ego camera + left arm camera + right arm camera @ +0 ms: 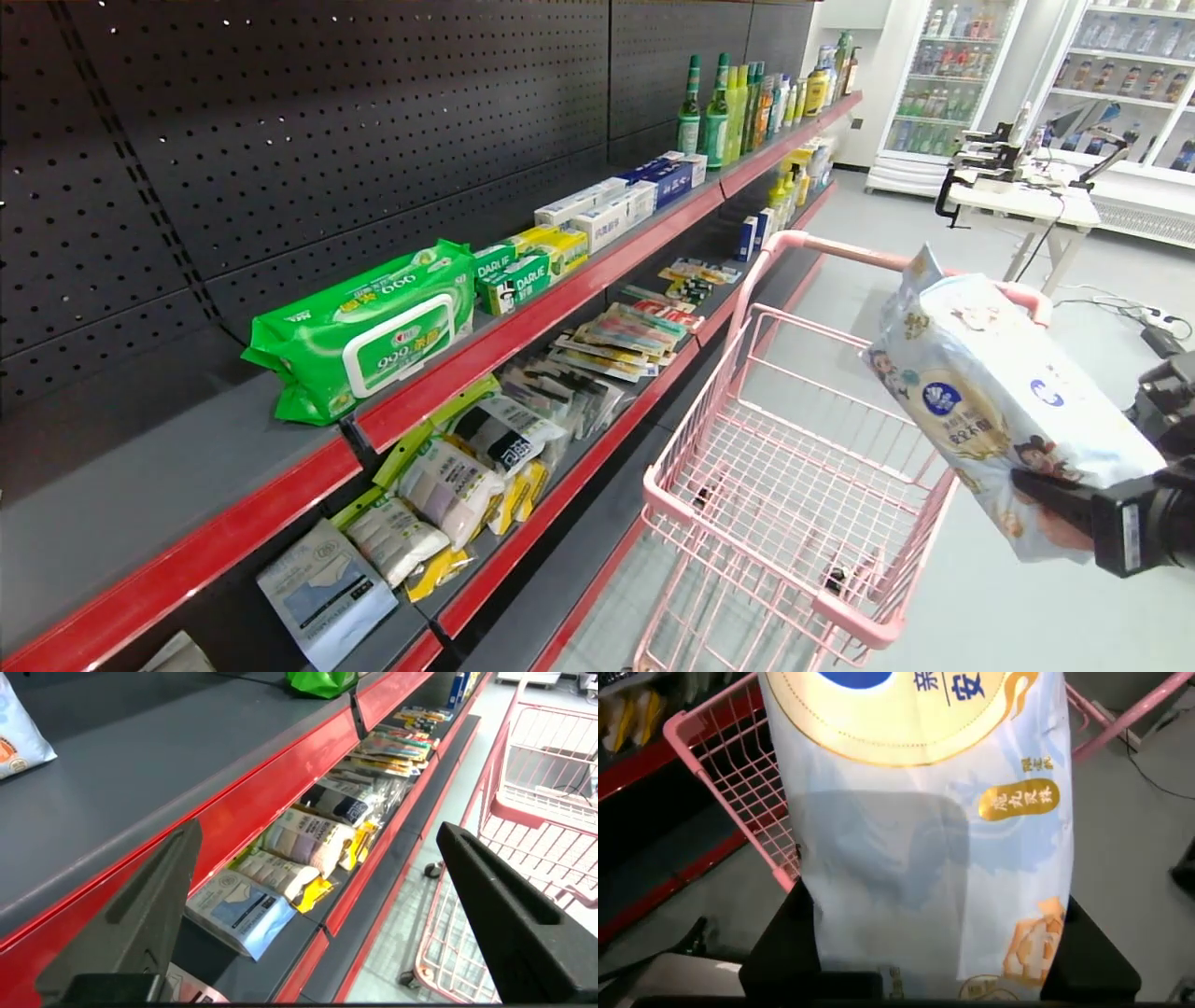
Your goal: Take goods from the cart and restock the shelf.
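Floor (1008, 616) is plain light grey, smooth, evenly lit. Far right corner: two glass-front drink coolers (943, 84), white frames, lit inside, rows of bottles on white racks. A low white grille panel (1144, 219) runs under the right-hand one. White wall (854, 56) beside the left cooler. A white tabletop (1027, 201) on slim legs stands in front of the coolers, cluttered with small dark gear. Cables (1111, 303) trail from it across the floor to a power strip (1158, 317).

Black end effector (318, 833) with broad, wedge-shaped fingers (505, 905).
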Motion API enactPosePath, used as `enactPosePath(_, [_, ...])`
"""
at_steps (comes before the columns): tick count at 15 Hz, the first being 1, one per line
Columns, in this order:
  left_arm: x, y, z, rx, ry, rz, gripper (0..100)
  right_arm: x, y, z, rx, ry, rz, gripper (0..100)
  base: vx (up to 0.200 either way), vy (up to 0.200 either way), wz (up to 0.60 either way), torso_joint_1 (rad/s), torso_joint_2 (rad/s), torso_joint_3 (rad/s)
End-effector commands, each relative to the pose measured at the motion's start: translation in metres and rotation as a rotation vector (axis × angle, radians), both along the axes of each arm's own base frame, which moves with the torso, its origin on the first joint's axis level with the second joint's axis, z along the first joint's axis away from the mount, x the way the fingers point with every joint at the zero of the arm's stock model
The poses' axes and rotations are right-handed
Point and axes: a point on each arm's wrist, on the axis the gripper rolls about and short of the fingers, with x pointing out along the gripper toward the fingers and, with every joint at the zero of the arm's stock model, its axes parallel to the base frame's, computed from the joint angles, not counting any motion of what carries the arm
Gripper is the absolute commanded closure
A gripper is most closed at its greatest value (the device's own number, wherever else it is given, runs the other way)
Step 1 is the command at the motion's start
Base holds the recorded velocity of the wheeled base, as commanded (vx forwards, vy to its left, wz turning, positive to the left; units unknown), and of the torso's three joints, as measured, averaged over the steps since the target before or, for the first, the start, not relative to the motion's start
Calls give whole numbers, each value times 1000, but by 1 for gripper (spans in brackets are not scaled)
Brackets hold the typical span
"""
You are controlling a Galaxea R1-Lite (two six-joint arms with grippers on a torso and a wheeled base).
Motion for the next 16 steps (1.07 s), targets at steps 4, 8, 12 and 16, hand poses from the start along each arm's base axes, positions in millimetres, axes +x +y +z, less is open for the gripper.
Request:
enactPosePath(4, [0,0,0,0,-1,0,0,-18,-4,0,-1,-43,-26,100,0,0,0,176,-406,-240])
enactPosePath(8, [0,0,0,0,-1,0,0,-18,-4,0,-27,-44,-12,100,0,0,0,190,-429,-254])
enactPosePath(12, [0,0,0,0,-1,0,0,-16,-4,-1,-33,-36,-1,100,0,0,0,172,-369,-206])
enactPosePath(16, [0,0,0,0,-1,0,0,-14,-3,-1,-37,-32,3,100,0,0,0,164,-360,-201])
